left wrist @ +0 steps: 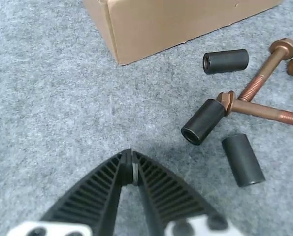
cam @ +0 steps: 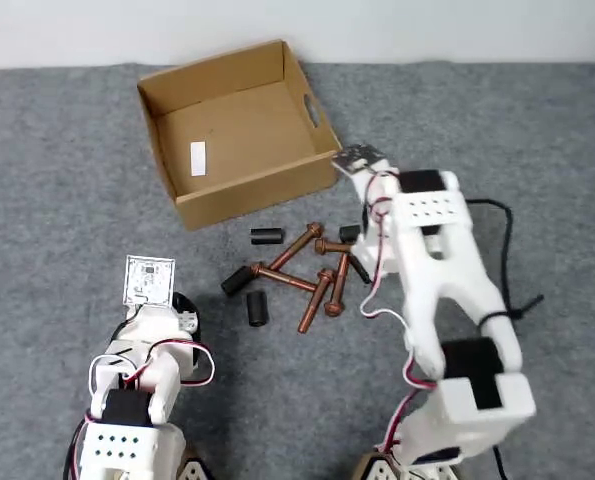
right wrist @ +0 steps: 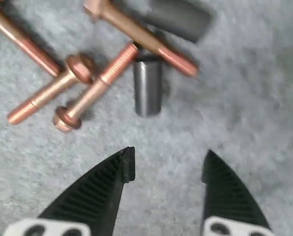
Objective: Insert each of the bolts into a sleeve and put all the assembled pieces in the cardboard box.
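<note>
Box [cam: 257,190]: no assembled piece inside yet.
Bolts [cam: 312,270], sleeves [cam: 267,237]: loose heap on the surface [cam: 57,200], just before the box.
Right gripper [right wrist: 168,157]: spread wide over the heap, likely choosing a sleeve.
Left gripper [left wrist: 131,167]: pinched shut on nothing, farther from the box, seemingly waiting.

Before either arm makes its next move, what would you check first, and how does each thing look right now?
1. Right gripper open for a pickup: ok, jaws apart above the carpet.
2. Sleeve ahead of it free to lift: cannot tell, bolts cross at its far end.
3. Left gripper ready to grasp: not ok, shut on nothing.
4. Cardboard box open to receive pieces: ok, no lid, no bolts or sleeves inside.
5. Any bolt already in a sleeve: not ok, those in sight lie loose on the carpet.
</note>
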### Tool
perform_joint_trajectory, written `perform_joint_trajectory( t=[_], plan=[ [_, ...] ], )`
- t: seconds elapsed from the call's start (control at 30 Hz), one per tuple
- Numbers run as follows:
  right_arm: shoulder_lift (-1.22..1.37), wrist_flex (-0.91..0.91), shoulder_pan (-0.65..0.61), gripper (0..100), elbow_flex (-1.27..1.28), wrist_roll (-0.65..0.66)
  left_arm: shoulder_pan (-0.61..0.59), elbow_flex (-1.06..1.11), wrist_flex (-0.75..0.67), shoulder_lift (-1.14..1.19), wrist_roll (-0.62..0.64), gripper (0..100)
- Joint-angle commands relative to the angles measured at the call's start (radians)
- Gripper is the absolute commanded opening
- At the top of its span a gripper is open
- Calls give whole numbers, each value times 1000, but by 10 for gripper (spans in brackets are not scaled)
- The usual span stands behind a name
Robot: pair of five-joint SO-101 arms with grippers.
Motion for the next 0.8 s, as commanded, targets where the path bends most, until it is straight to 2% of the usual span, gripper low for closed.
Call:
perform_joint_trajectory(
  t=[0.0, 0.2, 0.7, 0.77],
  plan=[
    [30, 5, -56, 223, -75, 11, 2, -10, 0, -8, 0, 6],
    [111, -27, -101, 190, -118, 11, 2, -10, 0, -8, 0, 6],
    [309, -229, -59, 184, -118, 12, 2, -10, 0, -8, 0, 6],
    [320, -240, -61, 141, -118, 12, 2, -10, 0, -8, 0, 6]
  ],
)
